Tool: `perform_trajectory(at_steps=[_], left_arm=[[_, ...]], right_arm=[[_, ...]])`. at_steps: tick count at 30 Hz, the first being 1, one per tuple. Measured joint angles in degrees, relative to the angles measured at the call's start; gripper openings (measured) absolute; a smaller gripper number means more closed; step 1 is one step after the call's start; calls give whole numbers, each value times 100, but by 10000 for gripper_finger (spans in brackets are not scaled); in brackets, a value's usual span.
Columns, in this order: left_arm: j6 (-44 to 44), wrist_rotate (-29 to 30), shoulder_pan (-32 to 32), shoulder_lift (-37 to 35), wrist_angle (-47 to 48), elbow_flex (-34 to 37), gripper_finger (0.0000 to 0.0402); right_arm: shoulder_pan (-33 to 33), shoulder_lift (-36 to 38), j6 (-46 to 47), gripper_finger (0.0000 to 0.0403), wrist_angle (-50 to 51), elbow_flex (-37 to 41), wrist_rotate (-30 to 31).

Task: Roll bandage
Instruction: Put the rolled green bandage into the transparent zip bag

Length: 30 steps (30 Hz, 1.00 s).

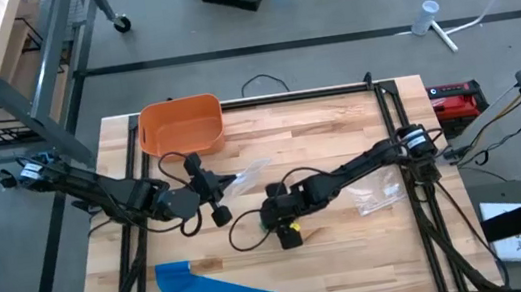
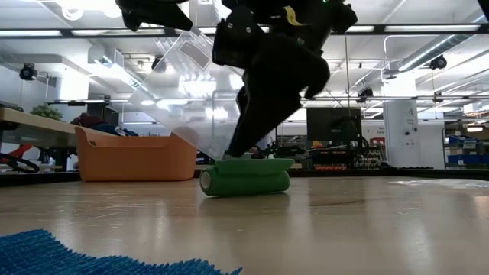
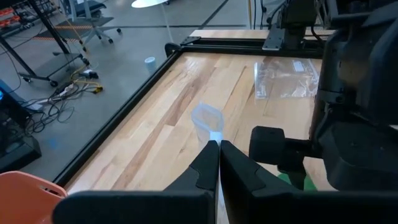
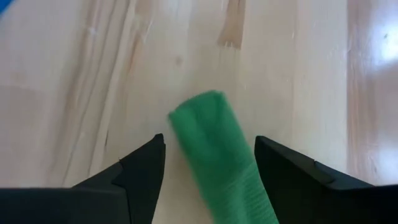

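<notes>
Right wrist view: the green bandage roll is straddled by the open right end effector; a clear bag is pinched by the left end effector.

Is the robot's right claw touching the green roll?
Apart. In the right wrist view the green bandage roll lies between the open right gripper fingers, with bare wood showing on both sides.
</notes>
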State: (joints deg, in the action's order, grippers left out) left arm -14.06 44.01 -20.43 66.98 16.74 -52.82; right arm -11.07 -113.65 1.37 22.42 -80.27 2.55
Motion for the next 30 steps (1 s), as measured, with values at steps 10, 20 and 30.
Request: perform_trajectory(at_steps=[10, 20, 30], left_arm=[[2, 0, 0, 0, 1, 0, 0], [15, 0, 0, 0, 0, 0, 0], [7, 0, 0, 0, -1, 0, 0]], right_arm=[[410, 16, -78, 239, -25, 90, 10], [387, 16, 13, 227, -29, 201, -455], [358, 16, 104, 235, -86, 495, -459]])
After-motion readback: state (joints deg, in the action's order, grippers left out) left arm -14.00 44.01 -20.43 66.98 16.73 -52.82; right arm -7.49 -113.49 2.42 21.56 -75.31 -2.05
